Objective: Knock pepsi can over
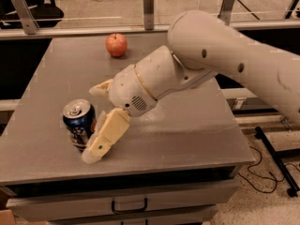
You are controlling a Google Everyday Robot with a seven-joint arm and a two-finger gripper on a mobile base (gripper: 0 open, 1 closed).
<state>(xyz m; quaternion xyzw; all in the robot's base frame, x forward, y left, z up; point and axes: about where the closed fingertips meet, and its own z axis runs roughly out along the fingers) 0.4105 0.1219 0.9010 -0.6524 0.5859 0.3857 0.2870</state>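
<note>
The pepsi can, dark blue with a silver top, stands upright near the front left of the grey table. My gripper is right beside the can on its right. It is open. The long lower finger lies against the can's right side, is well above the tabletop and hides the can's right edge. The short upper finger sits just behind the can. The white arm reaches in from the upper right.
A red apple sits at the back of the table, left of centre. A railing with metal posts runs behind the table. A drawer with a handle is under the tabletop. Cables lie on the floor at the right.
</note>
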